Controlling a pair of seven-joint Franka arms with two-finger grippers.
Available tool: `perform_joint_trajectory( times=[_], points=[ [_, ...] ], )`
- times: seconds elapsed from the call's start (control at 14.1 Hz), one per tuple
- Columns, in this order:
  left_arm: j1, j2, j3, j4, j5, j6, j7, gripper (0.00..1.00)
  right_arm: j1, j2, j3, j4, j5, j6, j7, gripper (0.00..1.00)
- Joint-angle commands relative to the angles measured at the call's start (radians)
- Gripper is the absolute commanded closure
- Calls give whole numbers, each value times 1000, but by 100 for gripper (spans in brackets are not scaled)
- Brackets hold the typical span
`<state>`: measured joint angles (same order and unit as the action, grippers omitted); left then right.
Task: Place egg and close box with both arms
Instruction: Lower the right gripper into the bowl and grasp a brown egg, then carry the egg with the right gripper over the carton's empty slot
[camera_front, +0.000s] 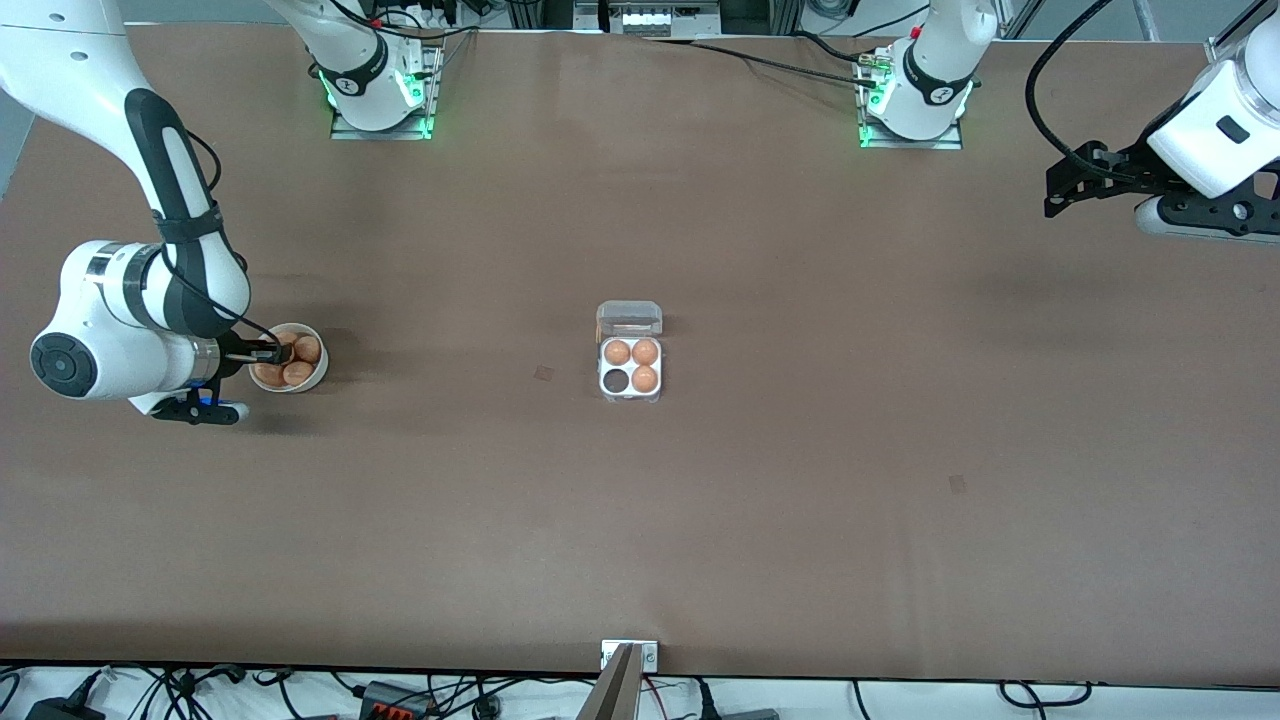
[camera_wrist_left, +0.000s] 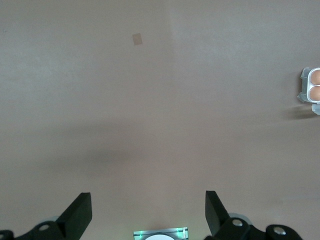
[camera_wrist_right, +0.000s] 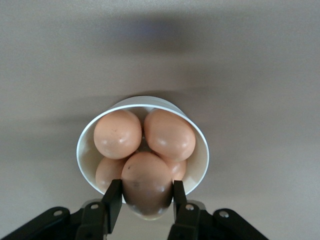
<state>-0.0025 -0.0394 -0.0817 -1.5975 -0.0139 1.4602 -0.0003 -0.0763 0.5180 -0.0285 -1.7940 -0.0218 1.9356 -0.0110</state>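
Note:
The box (camera_front: 630, 378) lies open mid-table, its clear lid (camera_front: 629, 318) folded back toward the robots' bases. It holds three eggs (camera_front: 631, 352); the cell nearest the front camera toward the right arm's end is empty (camera_front: 615, 380). The box's edge also shows in the left wrist view (camera_wrist_left: 311, 87). My right gripper (camera_front: 270, 353) is over the white bowl (camera_front: 318, 375), shut on an egg (camera_wrist_right: 146, 185) just above the other eggs (camera_wrist_right: 118, 133). My left gripper (camera_wrist_left: 148, 212) is open and empty, held high over the left arm's end of the table, where it waits.
The white bowl (camera_wrist_right: 200, 150) holds several eggs near the right arm's end of the table. A small metal bracket (camera_front: 629, 655) sits at the table's edge nearest the front camera. Brown tabletop spreads around the box.

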Motion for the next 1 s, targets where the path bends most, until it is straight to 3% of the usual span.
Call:
perform_joint_trajectory(
  times=[0.0,0.36,0.64,0.92],
  points=[
    [2,0,-6,2,17,-1,10,0,-8,1,10,1,-3,-7,-9,68],
    [2,0,-6,2,17,-1,10,0,-3,-18,18,40,-3,-65,-11,76],
    [2,0,-6,2,19,-1,10,0,18,-24,38,235,0,-234,-81,76],
    [2,0,-6,2,19,-1,8,0,116,-21,129,323,2,-225,-61,77]
  ],
)
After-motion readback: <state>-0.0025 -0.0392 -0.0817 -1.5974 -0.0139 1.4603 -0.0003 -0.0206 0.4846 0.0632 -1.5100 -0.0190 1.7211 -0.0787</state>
